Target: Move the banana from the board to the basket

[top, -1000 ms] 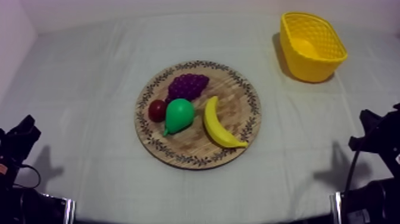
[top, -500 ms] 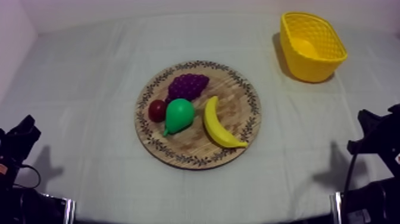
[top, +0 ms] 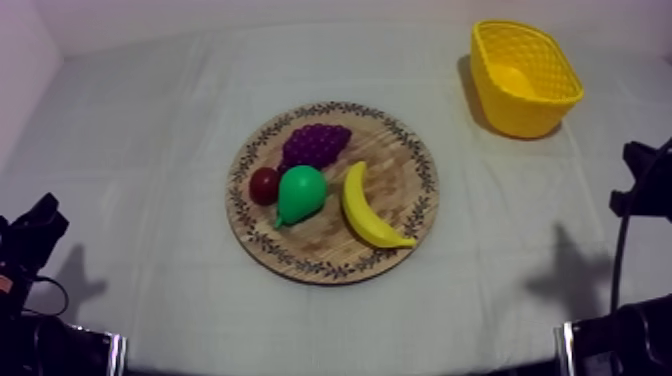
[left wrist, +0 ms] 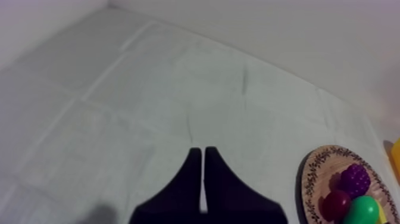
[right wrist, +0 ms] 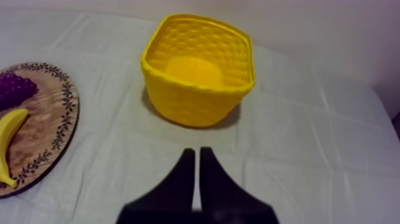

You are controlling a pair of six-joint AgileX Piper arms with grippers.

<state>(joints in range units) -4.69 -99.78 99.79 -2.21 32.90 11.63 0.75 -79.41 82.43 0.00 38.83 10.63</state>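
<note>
banana (top: 370, 212) lies on the right half of the wooden board (top: 405, 150) at mid-frame, just beside the pear (top: 300, 192); yellow basket (top: 520, 112) sits upper right, well apart; left gripper (left wrist: 203, 152) and right gripper (right wrist: 195, 152) both pressed together, holding nothing

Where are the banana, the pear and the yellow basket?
banana (top: 362, 208): top view, middle of its curve.
pear (top: 300, 190): top view, its broad body.
yellow basket (right wrist: 196, 101): right wrist view, its near outer wall.
</note>
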